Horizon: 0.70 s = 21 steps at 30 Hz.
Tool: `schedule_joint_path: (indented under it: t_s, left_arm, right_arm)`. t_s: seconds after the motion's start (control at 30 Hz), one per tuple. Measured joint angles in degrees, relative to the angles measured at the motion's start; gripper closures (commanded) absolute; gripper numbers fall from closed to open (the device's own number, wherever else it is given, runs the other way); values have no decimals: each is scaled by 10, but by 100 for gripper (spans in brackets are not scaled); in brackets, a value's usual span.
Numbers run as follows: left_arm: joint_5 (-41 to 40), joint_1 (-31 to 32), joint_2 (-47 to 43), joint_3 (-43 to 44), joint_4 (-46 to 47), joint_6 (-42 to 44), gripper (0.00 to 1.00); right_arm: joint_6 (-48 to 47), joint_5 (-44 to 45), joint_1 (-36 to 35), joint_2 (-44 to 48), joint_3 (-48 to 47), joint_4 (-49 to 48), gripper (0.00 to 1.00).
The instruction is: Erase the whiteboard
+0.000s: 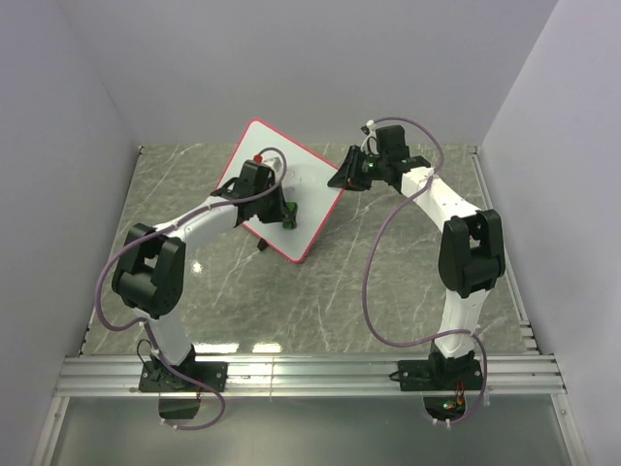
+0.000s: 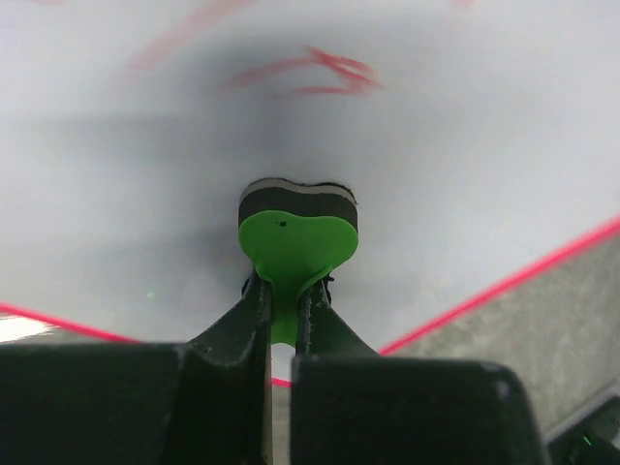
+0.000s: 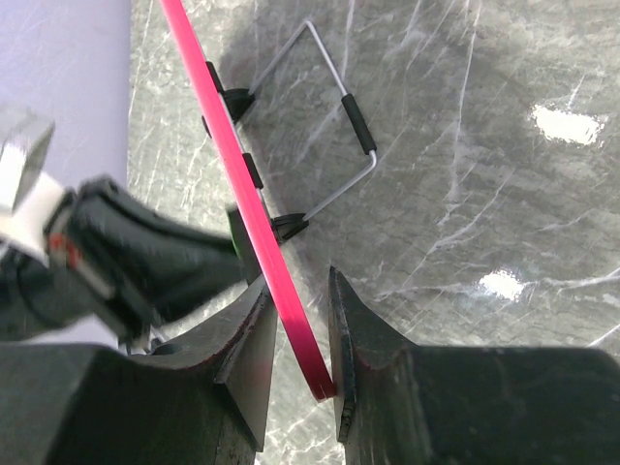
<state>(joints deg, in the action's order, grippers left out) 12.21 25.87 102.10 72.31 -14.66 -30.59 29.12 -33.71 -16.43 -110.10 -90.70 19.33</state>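
Red marks (image 2: 310, 73) showed on the whiteboard (image 1: 315, 189) tilted on the tabletop (image 1: 408, 262), so my left claw (image 2: 283, 295), shut on the eraser (image 2: 295, 237), had to press flat while my right claw (image 3: 295, 300) pinched its rim.

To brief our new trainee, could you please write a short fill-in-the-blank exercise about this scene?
1. The left tool grips a ___ eraser.
2. The right tool clamps the ___ by its rim.
3. The scribbles left to erase are ___.
Missing words: green; whiteboard; red.
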Motion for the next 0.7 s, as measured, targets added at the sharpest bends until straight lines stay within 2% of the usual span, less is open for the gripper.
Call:
schedule_joint_path:
  t_s: [0.37,0.57,0.7]
  left_arm:
    - [-103,-39,-3,-21,-10,12,100]
    - [-122,-24,-5,-21,-11,13,100]
    - [-140,9,-9,-20,-12,14,100]
  right_arm:
    - [3,-1,0,1,0,2,100]
    - [7,-2,0,1,0,3,100]
    - [10,-2,0,1,0,3,100]
